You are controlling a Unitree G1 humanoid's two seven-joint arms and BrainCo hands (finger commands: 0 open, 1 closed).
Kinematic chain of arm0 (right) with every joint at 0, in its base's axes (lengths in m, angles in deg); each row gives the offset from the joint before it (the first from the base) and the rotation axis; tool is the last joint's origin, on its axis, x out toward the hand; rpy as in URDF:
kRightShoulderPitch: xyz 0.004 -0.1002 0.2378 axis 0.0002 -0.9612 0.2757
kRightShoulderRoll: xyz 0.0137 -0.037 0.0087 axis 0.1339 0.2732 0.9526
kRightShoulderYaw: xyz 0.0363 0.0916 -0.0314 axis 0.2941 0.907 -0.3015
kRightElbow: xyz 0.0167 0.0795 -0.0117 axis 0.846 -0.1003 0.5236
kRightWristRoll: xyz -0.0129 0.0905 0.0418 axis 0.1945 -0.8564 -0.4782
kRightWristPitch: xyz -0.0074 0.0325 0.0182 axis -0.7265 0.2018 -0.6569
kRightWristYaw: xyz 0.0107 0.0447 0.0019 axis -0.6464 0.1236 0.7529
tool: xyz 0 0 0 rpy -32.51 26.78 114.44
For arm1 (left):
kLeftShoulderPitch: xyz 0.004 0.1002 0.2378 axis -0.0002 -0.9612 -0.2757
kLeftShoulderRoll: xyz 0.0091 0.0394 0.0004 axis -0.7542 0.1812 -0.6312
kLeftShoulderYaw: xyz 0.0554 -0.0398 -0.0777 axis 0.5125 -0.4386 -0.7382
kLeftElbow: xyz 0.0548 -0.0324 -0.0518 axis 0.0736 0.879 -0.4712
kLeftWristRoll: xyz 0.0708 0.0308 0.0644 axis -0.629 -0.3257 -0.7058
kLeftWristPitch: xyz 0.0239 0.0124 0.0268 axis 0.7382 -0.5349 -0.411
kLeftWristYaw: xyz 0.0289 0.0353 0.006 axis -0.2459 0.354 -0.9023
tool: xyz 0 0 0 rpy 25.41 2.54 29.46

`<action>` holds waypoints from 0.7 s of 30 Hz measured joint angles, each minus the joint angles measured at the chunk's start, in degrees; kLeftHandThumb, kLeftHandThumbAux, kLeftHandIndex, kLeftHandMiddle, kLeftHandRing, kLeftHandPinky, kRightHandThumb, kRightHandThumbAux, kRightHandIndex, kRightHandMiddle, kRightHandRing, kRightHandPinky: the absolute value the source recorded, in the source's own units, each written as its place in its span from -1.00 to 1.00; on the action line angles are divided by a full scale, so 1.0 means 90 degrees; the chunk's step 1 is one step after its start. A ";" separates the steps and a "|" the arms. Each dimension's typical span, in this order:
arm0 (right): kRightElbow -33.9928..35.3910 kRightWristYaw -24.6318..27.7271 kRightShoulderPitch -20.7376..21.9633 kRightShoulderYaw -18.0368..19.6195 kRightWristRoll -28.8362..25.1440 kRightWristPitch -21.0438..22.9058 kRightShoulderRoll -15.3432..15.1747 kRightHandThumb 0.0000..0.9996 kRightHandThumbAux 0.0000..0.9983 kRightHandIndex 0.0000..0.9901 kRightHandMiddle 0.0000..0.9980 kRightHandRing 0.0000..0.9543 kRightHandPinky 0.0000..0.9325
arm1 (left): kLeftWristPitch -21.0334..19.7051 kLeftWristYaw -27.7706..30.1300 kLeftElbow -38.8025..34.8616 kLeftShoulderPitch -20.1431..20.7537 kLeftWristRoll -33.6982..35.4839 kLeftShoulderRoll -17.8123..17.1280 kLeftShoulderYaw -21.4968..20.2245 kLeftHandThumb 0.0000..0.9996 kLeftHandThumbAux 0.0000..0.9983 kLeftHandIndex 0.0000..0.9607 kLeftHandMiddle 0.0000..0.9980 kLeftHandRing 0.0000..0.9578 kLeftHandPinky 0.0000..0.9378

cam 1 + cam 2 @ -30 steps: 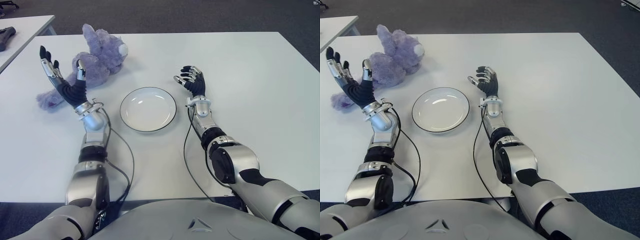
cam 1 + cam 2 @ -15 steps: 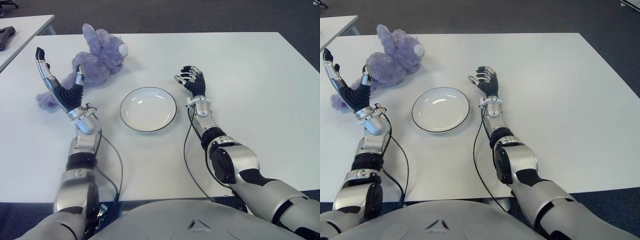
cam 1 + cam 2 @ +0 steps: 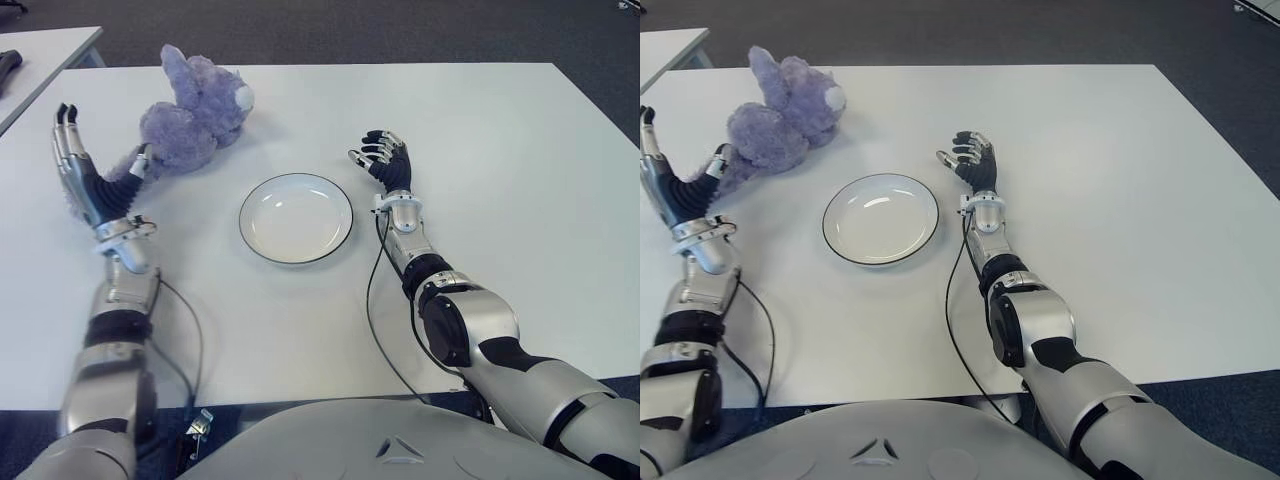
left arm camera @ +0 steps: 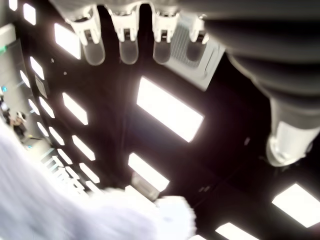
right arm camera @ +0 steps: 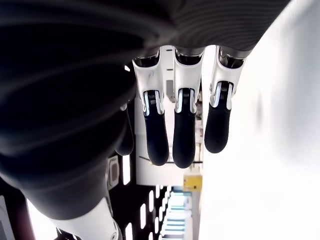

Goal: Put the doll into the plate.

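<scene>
Spanning nearly the whole view, the white table (image 3: 520,150) carries a purple doll (image 3: 190,115) near its far left corner. Toward the middle sits an empty plate (image 3: 295,218). Left hand (image 3: 92,180), fingers wide, holds nothing beside the doll; right hand (image 3: 388,165), loosely curled, shows right of the plate.

no legible text, labels, brands or numbers on anything in view
</scene>
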 measured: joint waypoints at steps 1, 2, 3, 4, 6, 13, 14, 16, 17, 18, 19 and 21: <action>0.0000 -0.0001 0.0000 0.0003 0.0000 0.0000 -0.0001 -0.70 0.76 -0.38 -0.29 -0.25 -0.25 | -0.0018 0.0035 0.0046 0.0033 0.0006 -0.0085 0.0001 -0.72 -0.02 -1.00 -0.95 -0.99 -1.00; 0.0000 -0.0003 0.0000 0.0004 0.0000 0.0000 -0.0001 -0.71 0.76 -0.38 -0.29 -0.24 -0.24 | -0.0029 0.0067 0.0097 0.0069 0.0017 -0.0153 0.0003 -0.71 -0.01 -1.00 -0.94 -0.98 -1.00; 0.0000 -0.0005 0.0000 0.0005 0.0000 0.0000 -0.0001 -0.71 0.76 -0.38 -0.29 -0.24 -0.23 | -0.0046 0.0106 0.0140 0.0111 0.0032 -0.0227 0.0004 -0.70 -0.01 -1.00 -0.94 -0.98 -1.00; 0.0001 -0.0007 0.0000 0.0006 0.0001 0.0000 -0.0001 -0.72 0.77 -0.38 -0.29 -0.25 -0.24 | -0.0050 0.0137 0.0168 0.0148 0.0052 -0.0280 0.0004 -0.69 0.00 -1.00 -0.94 -0.98 -1.00; 0.0002 -0.0013 0.0001 0.0004 0.0003 0.0000 -0.0001 -0.72 0.78 -0.38 -0.30 -0.25 -0.25 | -0.0052 0.0231 0.0207 0.0221 0.0103 -0.0401 0.0006 -0.66 0.02 -1.00 -0.93 -0.97 -1.00; 0.0007 -0.0018 0.0003 -0.0004 0.0003 0.0000 0.0002 -0.77 0.79 -0.39 -0.29 -0.24 -0.21 | -0.0086 0.0753 0.0230 0.0461 0.0383 -0.0816 -0.0002 -0.58 0.05 -1.00 -0.95 -0.99 -1.00; 0.0007 -0.0018 0.0003 -0.0007 0.0003 0.0000 0.0002 -0.77 0.80 -0.39 -0.29 -0.23 -0.21 | -0.0113 0.0831 0.0213 0.0478 0.0421 -0.0863 -0.0006 -0.52 0.07 -1.00 -0.95 -1.00 -1.00; 0.0010 -0.0018 0.0005 -0.0007 0.0003 0.0000 0.0002 -0.77 0.80 -0.39 -0.29 -0.23 -0.20 | -0.0230 0.1025 0.0067 0.0465 0.0505 -0.0942 -0.0029 -0.48 0.06 -1.00 -0.96 -1.00 -1.00; 0.0011 -0.0019 0.0005 -0.0007 0.0002 0.0000 0.0002 -0.77 0.80 -0.39 -0.29 -0.23 -0.20 | -0.0304 0.1107 -0.0031 0.0442 0.0533 -0.0966 -0.0042 -0.47 0.06 -1.00 -0.96 -1.00 -1.00; 0.0012 -0.0019 0.0005 -0.0008 0.0002 0.0000 0.0002 -0.77 0.80 -0.40 -0.29 -0.23 -0.19 | -0.0416 0.1218 -0.0183 0.0403 0.0564 -0.0992 -0.0063 -0.45 0.06 -1.00 -0.97 -1.00 -1.00; 0.0014 -0.0019 0.0005 -0.0008 0.0002 0.0000 0.0002 -0.77 0.80 -0.40 -0.29 -0.23 -0.19 | -0.0530 0.1322 -0.0349 0.0369 0.0579 -0.1011 -0.0085 -0.45 0.06 -1.00 -0.97 -1.00 -1.00; 0.0015 -0.0019 0.0006 -0.0008 0.0002 0.0000 0.0002 -0.77 0.80 -0.40 -0.29 -0.23 -0.19 | -0.0778 0.1530 -0.0698 0.0299 0.0610 -0.1043 -0.0123 -0.44 0.06 -1.00 -0.97 -1.00 -1.00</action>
